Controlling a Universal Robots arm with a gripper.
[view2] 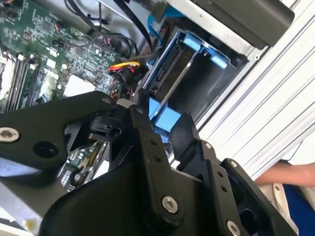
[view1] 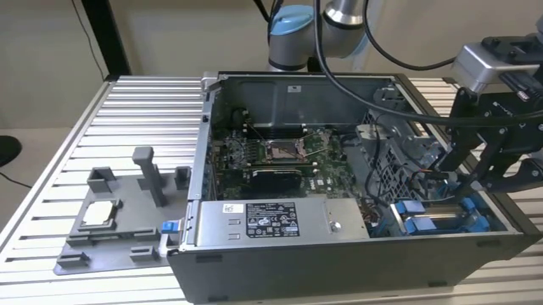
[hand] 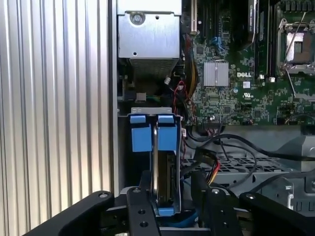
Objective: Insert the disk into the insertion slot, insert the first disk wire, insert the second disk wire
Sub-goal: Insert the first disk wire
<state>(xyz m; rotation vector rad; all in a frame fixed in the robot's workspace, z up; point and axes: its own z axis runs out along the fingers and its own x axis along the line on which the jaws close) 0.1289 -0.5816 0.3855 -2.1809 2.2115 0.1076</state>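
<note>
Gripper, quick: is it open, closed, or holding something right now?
Gripper: open; it is at the disk standing in the drive cage.

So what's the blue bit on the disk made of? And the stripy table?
The blue frame on the disk looks like moulded plastic: flat bright colour, soft sheen, rounded tabs. The table is probably bare aluminium: pale silver ribs with a dull gleam, though painted metal can't be ruled out.
</note>
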